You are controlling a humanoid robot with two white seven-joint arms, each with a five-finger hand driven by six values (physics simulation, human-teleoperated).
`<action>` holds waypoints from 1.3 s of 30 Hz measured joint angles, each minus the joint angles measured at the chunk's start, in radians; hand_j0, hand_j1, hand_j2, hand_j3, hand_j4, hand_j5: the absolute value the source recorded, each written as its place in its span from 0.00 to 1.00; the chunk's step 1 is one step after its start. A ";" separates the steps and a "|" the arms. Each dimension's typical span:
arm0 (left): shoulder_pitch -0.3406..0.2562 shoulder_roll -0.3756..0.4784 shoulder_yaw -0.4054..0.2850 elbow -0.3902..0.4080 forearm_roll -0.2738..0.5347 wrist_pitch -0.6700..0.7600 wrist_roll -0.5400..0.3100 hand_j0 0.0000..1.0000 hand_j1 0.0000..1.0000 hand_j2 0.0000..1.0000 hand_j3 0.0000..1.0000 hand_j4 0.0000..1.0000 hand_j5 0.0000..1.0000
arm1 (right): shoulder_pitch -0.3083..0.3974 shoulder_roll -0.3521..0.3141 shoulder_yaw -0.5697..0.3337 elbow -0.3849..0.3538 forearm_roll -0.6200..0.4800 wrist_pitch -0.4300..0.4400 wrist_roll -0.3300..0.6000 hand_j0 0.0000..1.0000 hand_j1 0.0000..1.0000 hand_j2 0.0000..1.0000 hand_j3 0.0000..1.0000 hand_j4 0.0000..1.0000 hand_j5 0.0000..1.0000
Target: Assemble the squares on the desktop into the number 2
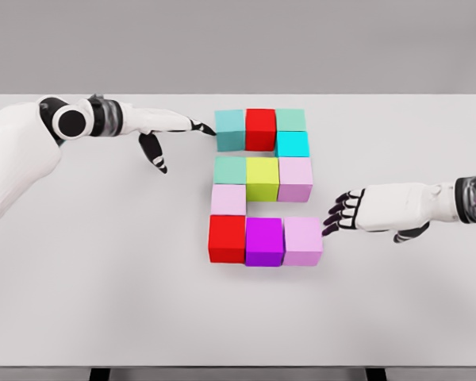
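The left arm is coming in from the upper left of the frame, its shoulder cut off by the edge. The left hand is stretching flat, fingers pressed together and pointing right, thumb hanging down; its dark fingertips are reaching the teal cube at the top left of the figure, gripping nothing.

In the middle of the white table the cubes are sitting packed together in the shape of a 2. The top row is running teal, red cube, pale green cube, with a cyan cube below the last. The middle row is showing a green cube, yellow-green cube and lilac cube. A pale pink cube is standing under the left end. The bottom row is reading red block, purple cube, pink-violet cube.

The right hand is lying at centre right, fingers spread loosely, tips just beside the pink-violet cube; whether they are touching is hard to tell. Its forearm is being cropped by the right edge.
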 measured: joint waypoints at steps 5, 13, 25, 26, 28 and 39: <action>-0.002 -0.008 0.000 0.022 0.000 0.000 0.000 1.00 1.00 1.00 1.00 1.00 1.00 | -0.012 -0.006 -0.034 0.066 -0.003 0.000 0.000 1.00 1.00 1.00 1.00 1.00 1.00; -0.015 -0.021 0.004 0.084 -0.001 0.001 0.000 1.00 1.00 1.00 1.00 1.00 1.00 | -0.015 -0.002 -0.087 0.230 -0.289 0.000 0.000 1.00 1.00 1.00 1.00 1.00 1.00; -0.041 -0.069 0.011 0.141 -0.002 0.003 0.000 1.00 1.00 1.00 1.00 1.00 1.00 | -0.015 0.013 -0.091 0.321 -0.517 0.000 0.000 1.00 1.00 1.00 1.00 1.00 1.00; -0.041 -0.072 0.011 0.144 -0.002 0.003 0.000 1.00 1.00 1.00 1.00 1.00 1.00 | -0.015 0.013 -0.089 0.323 -0.517 0.000 0.000 1.00 1.00 1.00 1.00 1.00 1.00; -0.048 -0.078 0.011 0.147 -0.002 0.007 0.000 1.00 1.00 1.00 1.00 1.00 1.00 | -0.015 0.012 -0.087 0.322 -0.496 0.000 0.000 1.00 1.00 1.00 1.00 1.00 1.00; -0.057 -0.096 0.011 0.150 -0.011 0.036 0.000 1.00 1.00 1.00 1.00 1.00 1.00 | -0.012 -0.017 -0.051 0.116 -0.017 0.000 0.000 1.00 1.00 1.00 1.00 1.00 1.00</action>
